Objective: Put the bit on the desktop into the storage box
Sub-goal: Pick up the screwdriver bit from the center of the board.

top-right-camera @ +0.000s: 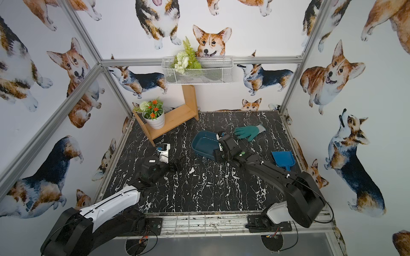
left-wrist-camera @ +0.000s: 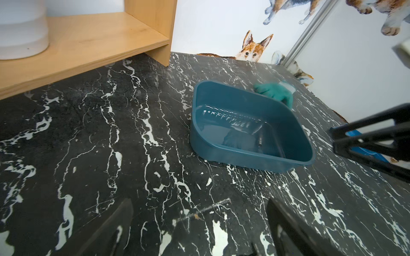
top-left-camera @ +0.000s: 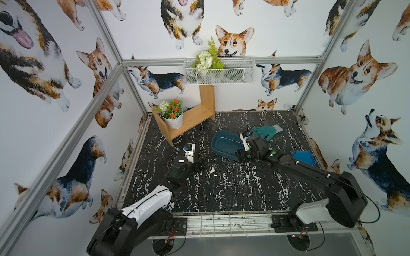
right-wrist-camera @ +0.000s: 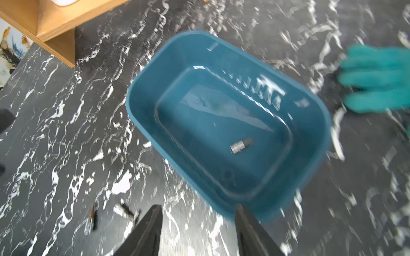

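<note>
The teal storage box (top-left-camera: 224, 145) (right-wrist-camera: 310, 124) lies on the black marble desktop (top-left-camera: 221, 199), right of centre. One small silver bit (right-wrist-camera: 240, 145) rests on the box floor. My right gripper (right-wrist-camera: 197, 223) hovers open and empty above the box's near edge. Two dark bits (right-wrist-camera: 94, 218) (right-wrist-camera: 126, 210) lie on the desktop beside it. Several more small bits (top-left-camera: 230, 183) are scattered mid-table in both top views. My left gripper (left-wrist-camera: 199, 221) (top-left-camera: 200, 165) stands wide open, low over the desktop left of the box. A long thin bit (left-wrist-camera: 204, 209) lies between its fingers, untouched.
A green glove (top-left-camera: 266, 131) lies just behind the box, and a bright blue dustpan (top-left-camera: 304, 157) sits at the right edge. A wooden shelf (top-left-camera: 190, 119) with a flower pot (top-left-camera: 173, 120) stands at the back left. A white wire basket (top-left-camera: 219, 71) hangs on the back wall.
</note>
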{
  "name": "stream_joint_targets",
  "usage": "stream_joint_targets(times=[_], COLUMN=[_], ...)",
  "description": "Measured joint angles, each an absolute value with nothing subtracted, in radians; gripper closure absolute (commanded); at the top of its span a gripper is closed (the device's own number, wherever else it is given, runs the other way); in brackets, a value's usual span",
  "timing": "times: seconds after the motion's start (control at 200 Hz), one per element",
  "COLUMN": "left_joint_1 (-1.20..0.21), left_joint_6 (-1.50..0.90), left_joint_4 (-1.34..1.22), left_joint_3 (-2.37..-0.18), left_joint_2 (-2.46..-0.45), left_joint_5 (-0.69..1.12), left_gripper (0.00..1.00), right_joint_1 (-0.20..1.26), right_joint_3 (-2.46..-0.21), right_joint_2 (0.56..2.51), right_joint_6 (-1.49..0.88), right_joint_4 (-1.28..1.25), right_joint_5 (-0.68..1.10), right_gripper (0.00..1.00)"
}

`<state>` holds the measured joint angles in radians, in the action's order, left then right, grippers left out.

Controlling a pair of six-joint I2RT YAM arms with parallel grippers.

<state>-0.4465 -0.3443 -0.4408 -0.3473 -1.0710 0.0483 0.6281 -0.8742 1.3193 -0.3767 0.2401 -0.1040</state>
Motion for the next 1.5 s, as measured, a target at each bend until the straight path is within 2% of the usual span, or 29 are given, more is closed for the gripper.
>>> stream_joint_targets(times=[0.22,0.37,0.48,0.721,0.901,1.196,1.501], left_joint_1=[-0.472,-0.485,-0.487,-0.483,-0.431,-0.364,-0.361], left_joint_6=[-0.343,-0.349,-0.364,-0.385,-0.406,-0.44,-0.439], left_joint_4=[-0.431,-0.38,-0.336,-0.262,-0.223,-0.204,-0.227], left_joint_3=[-0.387,-0.393,-0.39,-0.341,-0.314,-0.234,-0.133], left_joint_2=[-1.123,-1.122,-1.088,-0.947,-0.876,-0.702,-0.447], left_joint_5=[0.057,0.03,-0.003,-0.167,-0.256,-0.321,-0.34], left_gripper=[0.0,0.0,0.0,0.0,0.0,0.0,0.0], right_joint_1=[0.638,0.678,0.761,0.966,1.071,1.146,1.158], right_joint_3=[-0.72,-0.68,-0.677,-0.749,-0.866,-1.056,-1.141], right_joint_2=[1.144,1.132,1.146,1.325,1.492,1.732,1.858], right_joint_6=[-0.463,-0.487,-0.488,-0.522,-0.543,-0.547,-0.547], right_joint_4=[0.254,0.261,0.256,0.207,0.159,0.141,0.186], right_joint_5=[-0.104,-0.086,-0.078,-0.082,-0.089,-0.119,-0.168], right_gripper=[0.42,0.42,0.42,0.43,0.45,0.49,0.57])
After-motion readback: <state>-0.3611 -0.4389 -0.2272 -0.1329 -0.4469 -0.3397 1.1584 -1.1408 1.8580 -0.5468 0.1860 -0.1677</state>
